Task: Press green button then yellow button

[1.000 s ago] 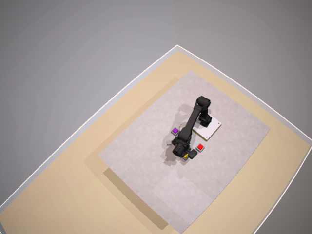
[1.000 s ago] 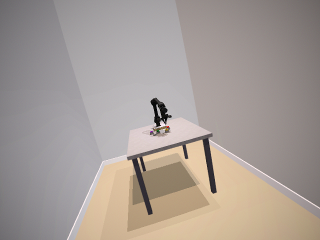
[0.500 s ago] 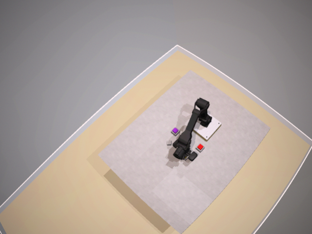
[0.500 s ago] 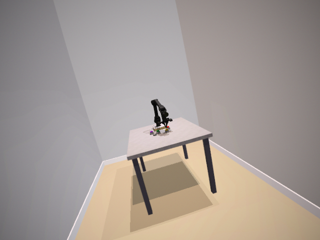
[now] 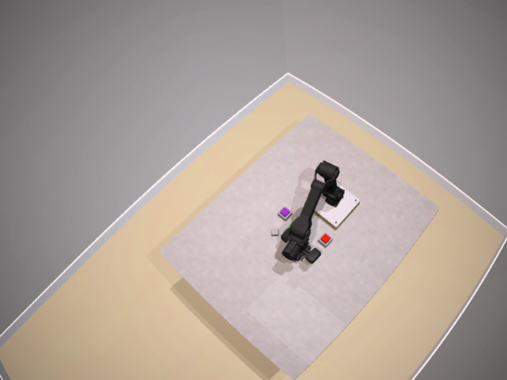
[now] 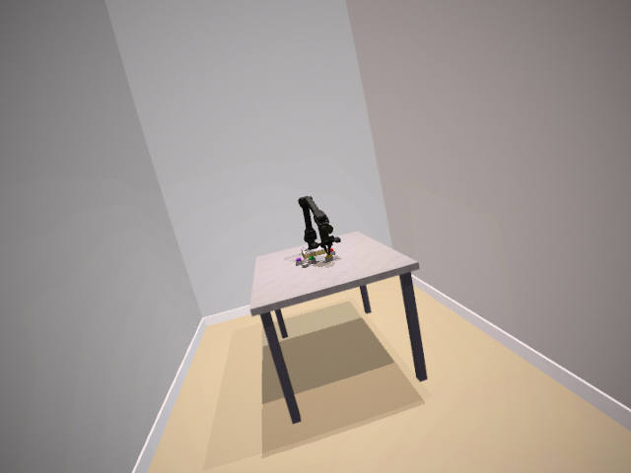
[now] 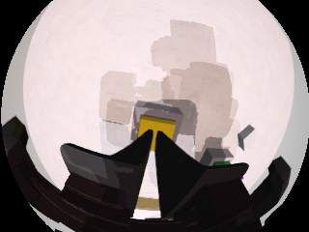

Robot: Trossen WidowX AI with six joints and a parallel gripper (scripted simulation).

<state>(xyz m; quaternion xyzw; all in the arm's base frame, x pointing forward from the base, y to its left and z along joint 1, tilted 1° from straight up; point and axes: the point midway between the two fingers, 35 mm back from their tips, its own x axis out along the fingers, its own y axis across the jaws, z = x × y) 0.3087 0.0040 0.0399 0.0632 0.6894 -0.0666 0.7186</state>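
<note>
Tool (image 7: 154,134) was shut narrow, tips nearly together, nothing between them; tips sat right at near edge of yellow button (image 7: 158,126), contact not certain from wrist view; green button (image 7: 223,164) lay just right of tool, mostly hidden by finger; from above, arm (image 5: 310,202) covered yellow button; red button (image 5: 325,239), purple button (image 5: 283,212), small grey block (image 5: 274,231) stood near on worktop (image 5: 229,261).
</note>
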